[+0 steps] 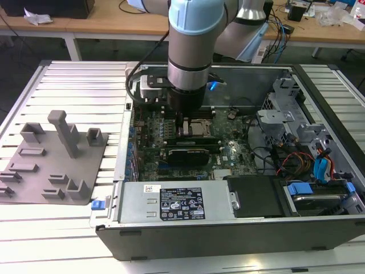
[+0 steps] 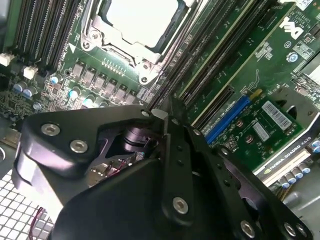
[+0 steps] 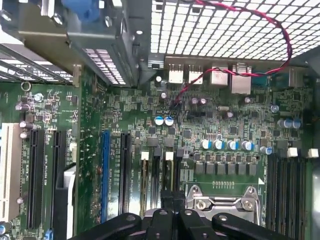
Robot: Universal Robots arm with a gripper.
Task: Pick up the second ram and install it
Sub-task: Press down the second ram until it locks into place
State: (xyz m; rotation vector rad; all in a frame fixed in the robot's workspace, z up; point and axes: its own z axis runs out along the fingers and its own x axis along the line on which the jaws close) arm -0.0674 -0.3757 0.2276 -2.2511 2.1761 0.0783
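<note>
The gripper point(image 1: 183, 121) reaches into the open computer case point(image 1: 228, 228) beside the processor socket point(image 2: 137, 22), over the memory slots point(image 3: 150, 172), placed for seating; what its jaws hold, I cannot tell.

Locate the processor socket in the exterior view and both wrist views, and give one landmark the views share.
Exterior view: the processor socket sits mid-motherboard, just below the arm's wrist.
Second wrist view: its metal frame and pale lid lie beyond the gripper.
First wrist view: its frame edge lies beside the gripper's black links.
Shared landmark: the black memory slots flanking the socket, seen in both wrist views.
</note>
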